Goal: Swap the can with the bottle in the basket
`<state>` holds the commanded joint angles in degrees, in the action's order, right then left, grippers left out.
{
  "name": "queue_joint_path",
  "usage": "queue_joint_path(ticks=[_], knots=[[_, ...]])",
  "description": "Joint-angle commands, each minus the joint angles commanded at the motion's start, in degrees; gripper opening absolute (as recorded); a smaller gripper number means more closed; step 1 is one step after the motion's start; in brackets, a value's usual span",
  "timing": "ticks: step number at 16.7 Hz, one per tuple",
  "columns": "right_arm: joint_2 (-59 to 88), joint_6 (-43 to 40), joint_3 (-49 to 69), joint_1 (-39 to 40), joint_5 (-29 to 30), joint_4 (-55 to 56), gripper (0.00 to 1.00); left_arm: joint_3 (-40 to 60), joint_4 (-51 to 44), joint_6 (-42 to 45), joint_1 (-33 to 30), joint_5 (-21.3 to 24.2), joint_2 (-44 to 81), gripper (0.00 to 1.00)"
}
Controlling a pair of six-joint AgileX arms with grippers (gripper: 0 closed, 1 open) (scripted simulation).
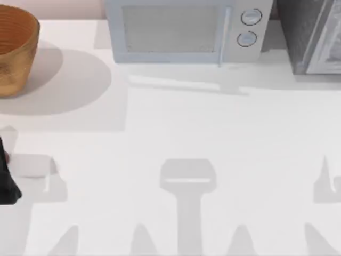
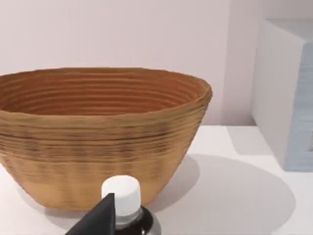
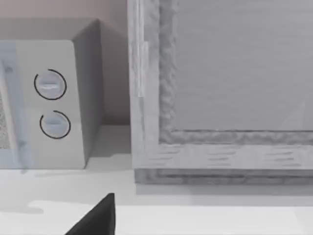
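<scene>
Woven ribbed basket (image 2: pixel 98 142); white-capped dark bottle (image 2: pixel 128 210) beside.

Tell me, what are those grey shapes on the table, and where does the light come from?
Top view: the grey shapes are shadows cast on the table; the basket throws a round one to its right, so light seems to come from the left. Left wrist view: the same shadow lies beside the basket, behind a bottle. Right wrist view: the microwave has a shaded side.
</scene>
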<state>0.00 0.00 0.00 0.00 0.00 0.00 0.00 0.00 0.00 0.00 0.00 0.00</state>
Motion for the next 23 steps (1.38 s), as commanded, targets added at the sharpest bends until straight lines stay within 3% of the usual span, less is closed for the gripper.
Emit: queue_joint_path(ticks=[5, 10, 15, 23], knots=[[0.00, 0.00, 0.00, 0.00, 0.00, 0.00, 1.00, 2.86, -2.02, 0.66, 0.84, 0.75, 3.32, 1.00], [0.00, 0.00, 0.00, 0.00, 0.00, 0.00, 1.00, 18.06, -10.64, 3.75, 4.47, 4.49, 19.59, 1.00], [0.00, 0.00, 0.00, 0.00, 0.00, 0.00, 1.00, 43.53, -22.59, 7.83, 9.07, 9.68, 45.16, 1.00], [0.00, 0.00, 0.00, 0.00, 0.00, 0.00, 1.00, 92.13, -45.85, 13.01, 14.91, 16.37, 94.91, 1.00]])
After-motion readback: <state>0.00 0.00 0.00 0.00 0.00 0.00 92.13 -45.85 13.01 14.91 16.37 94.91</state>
